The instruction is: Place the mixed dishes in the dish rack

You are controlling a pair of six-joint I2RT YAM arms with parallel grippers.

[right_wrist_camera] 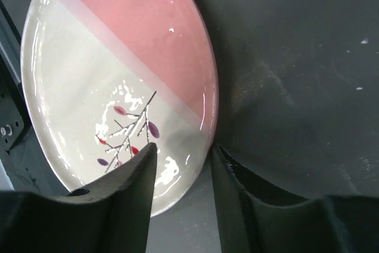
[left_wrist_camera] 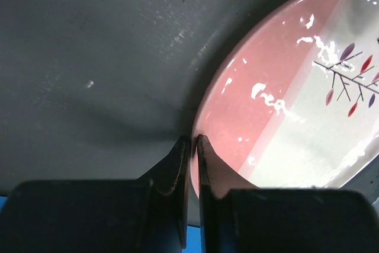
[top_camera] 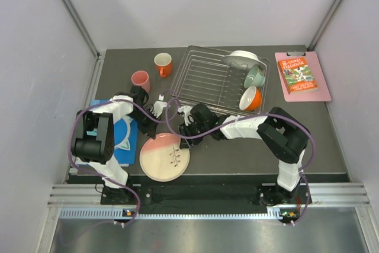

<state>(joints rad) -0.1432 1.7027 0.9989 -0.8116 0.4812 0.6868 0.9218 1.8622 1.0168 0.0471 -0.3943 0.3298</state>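
Observation:
The pink-and-cream plate (top_camera: 164,157) with a twig motif lies on the dark table near the front. My left gripper (top_camera: 155,125) is at its far-left rim. In the left wrist view the gripper (left_wrist_camera: 193,138) is shut, with the plate's (left_wrist_camera: 284,105) pink rim pinched between its fingers. My right gripper (top_camera: 188,130) is open in the right wrist view (right_wrist_camera: 182,146); it straddles the plate's (right_wrist_camera: 118,63) far-right rim, one finger over the cream part and one outside. The dish rack (top_camera: 207,81) holds a pale plate (top_camera: 243,58), a mint-green bowl (top_camera: 256,76) and an orange bowl (top_camera: 251,98). A pink cup (top_camera: 140,80) and an orange cup (top_camera: 163,64) stand left of the rack.
A blue flat book (top_camera: 125,140) lies at the left under my left arm, close to the plate. A pink board with an orange book (top_camera: 302,75) lies at the back right. Grey walls enclose the table on three sides.

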